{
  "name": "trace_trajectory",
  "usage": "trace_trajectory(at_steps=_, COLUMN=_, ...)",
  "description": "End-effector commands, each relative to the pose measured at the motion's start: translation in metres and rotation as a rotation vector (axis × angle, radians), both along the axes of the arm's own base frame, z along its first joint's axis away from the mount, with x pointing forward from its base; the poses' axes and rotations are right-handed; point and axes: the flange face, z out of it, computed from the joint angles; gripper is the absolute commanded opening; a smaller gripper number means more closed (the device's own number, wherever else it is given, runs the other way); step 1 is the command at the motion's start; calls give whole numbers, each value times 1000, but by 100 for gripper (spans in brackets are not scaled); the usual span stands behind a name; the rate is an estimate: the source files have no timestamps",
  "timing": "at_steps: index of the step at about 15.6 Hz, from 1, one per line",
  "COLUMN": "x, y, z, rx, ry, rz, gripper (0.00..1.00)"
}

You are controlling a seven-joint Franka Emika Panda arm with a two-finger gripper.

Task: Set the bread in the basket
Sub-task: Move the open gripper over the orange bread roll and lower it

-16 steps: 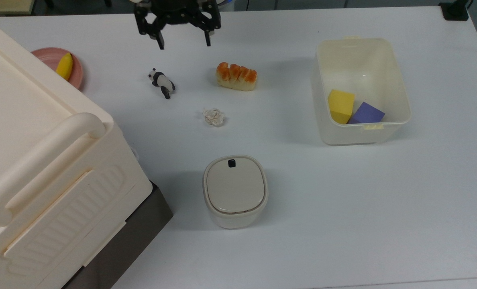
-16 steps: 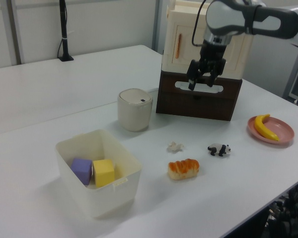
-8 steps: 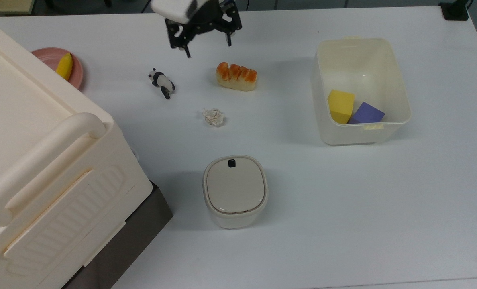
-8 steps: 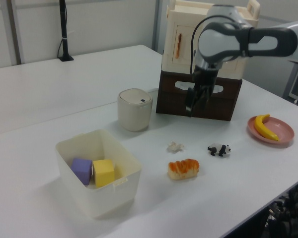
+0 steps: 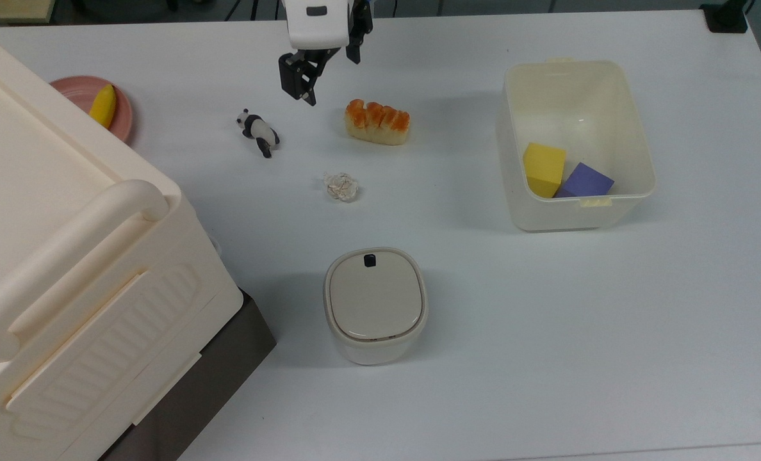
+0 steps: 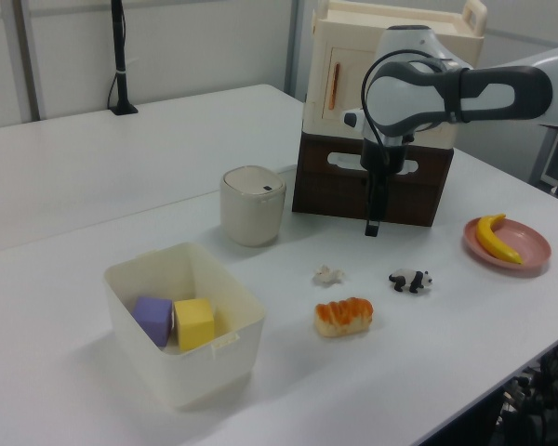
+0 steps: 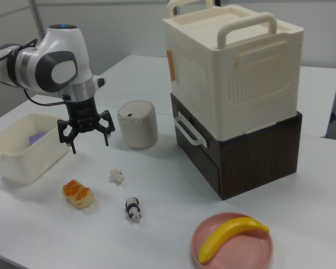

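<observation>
**Gripper spread wide above the table, bread lying free below it**

The gripper (image 7: 90,142) hangs in the air with its two fingers spread wide and nothing between them; this is plain in the right view. In the left view the fingers line up edge-on, so the gap is hidden there, and in the top view the white wrist housing covers much of the hand.

The bread (image 5: 377,121) lies on the white table (image 5: 547,320), lower than the gripper and untouched by it, to the right of the gripper in the top view. Farther on that same side stands the basket (image 5: 637,137), well apart, holding a yellow block (image 5: 542,168) and a purple block (image 5: 587,180) whose lower part the basket's wall hides. A toy panda (image 5: 258,131) sits at the gripper's other side.
</observation>
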Motion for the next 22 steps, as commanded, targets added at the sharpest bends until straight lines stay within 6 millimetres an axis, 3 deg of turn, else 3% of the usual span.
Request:
trace_trajectory(at_steps=1, x=-16, y=11, z=-15, rx=-49, ry=6, rz=111, gripper=100)
trace_trajectory(at_steps=6, x=-24, y=31, z=-41, rx=-75, ry=46, rz=165, gripper=100)
trace_trajectory(at_steps=14, x=-24, y=78, z=-106, rx=-172, ry=161, rz=315, gripper=99)
trace_trajectory(at_steps=22, x=-26, y=94, z=-140, rx=-217, ry=218, rz=380, gripper=98)
